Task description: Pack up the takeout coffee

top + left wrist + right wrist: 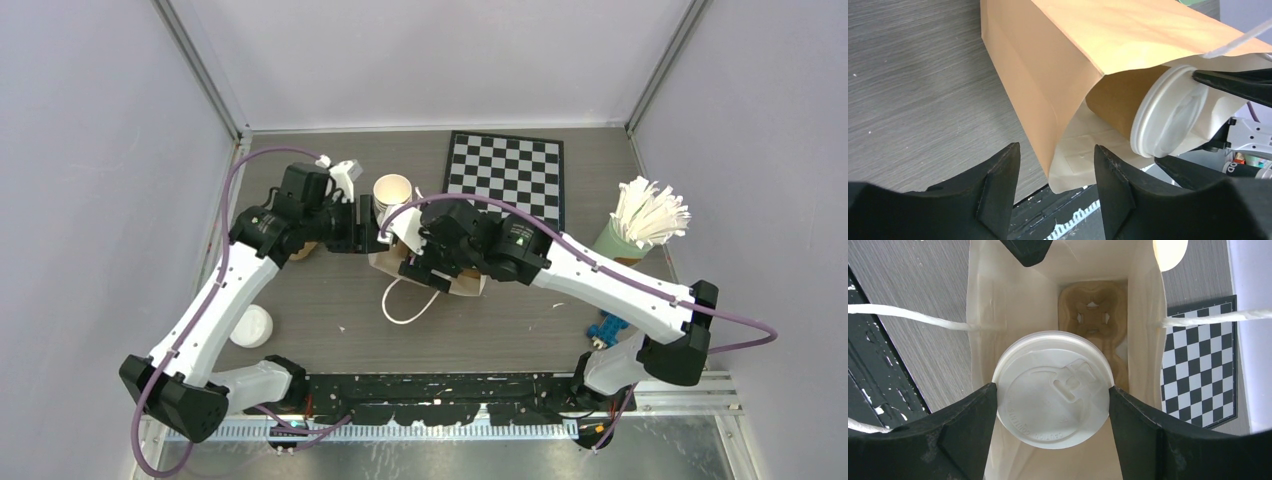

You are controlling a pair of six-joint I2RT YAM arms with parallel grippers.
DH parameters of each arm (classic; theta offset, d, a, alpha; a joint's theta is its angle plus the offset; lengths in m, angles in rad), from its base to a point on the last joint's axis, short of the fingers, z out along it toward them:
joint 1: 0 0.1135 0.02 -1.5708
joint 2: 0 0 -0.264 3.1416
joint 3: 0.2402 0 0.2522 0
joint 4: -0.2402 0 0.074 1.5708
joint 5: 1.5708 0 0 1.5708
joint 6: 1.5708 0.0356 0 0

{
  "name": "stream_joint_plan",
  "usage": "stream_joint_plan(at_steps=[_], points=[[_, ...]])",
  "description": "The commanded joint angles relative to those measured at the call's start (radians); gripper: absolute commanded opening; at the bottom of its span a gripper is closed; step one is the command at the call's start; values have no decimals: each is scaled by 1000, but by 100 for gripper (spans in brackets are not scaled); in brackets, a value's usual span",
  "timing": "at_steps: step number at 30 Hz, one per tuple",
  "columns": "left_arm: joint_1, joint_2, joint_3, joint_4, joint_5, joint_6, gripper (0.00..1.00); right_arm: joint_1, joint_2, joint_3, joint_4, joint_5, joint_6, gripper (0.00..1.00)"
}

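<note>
On grey tabletop [320, 290], right tool [1053, 390] pinches the takeout coffee [1048, 412] inside the bag [1038, 65]; left tool [1057, 152] gapes astride its wall.

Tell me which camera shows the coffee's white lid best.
Right wrist: the lid faces the camera, clamped in the right gripper. Left wrist shows it obliquely at the bag mouth; overhead, the arms hide it.

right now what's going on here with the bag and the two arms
The right gripper has its jaws shut on the lid of the takeout coffee, holding it at the mouth of the brown paper bag with the cup body partly inside. The left gripper straddles the bag's lip, jaws open. A moulded cup carrier sits at the bag's bottom. The coffee isn't fully in yet.
</note>
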Motion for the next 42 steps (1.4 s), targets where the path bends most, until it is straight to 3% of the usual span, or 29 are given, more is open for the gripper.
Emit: stream_joint_plan(at_steps=[1, 6, 11, 26, 32, 42], points=[[-5, -1, -26, 75, -19, 40, 54, 3, -61, -14, 40, 10, 2, 76], [-10, -39, -63, 110, 35, 47, 18, 2, -77, -81, 71, 14, -20, 76], [-13, -96, -134, 178, 132, 45, 1, 3, -92, -139, 139, 26, -93, 76], [-39, -161, -236, 226, 266, 63, 0, 3, -70, -204, 184, 22, -232, 76], [-42, -191, -261, 188, 248, 125, 0, 0, -109, -269, 218, 87, -310, 76], [-42, -189, -227, 184, 231, 98, 0, 1, -154, -394, 291, 84, -367, 76]])
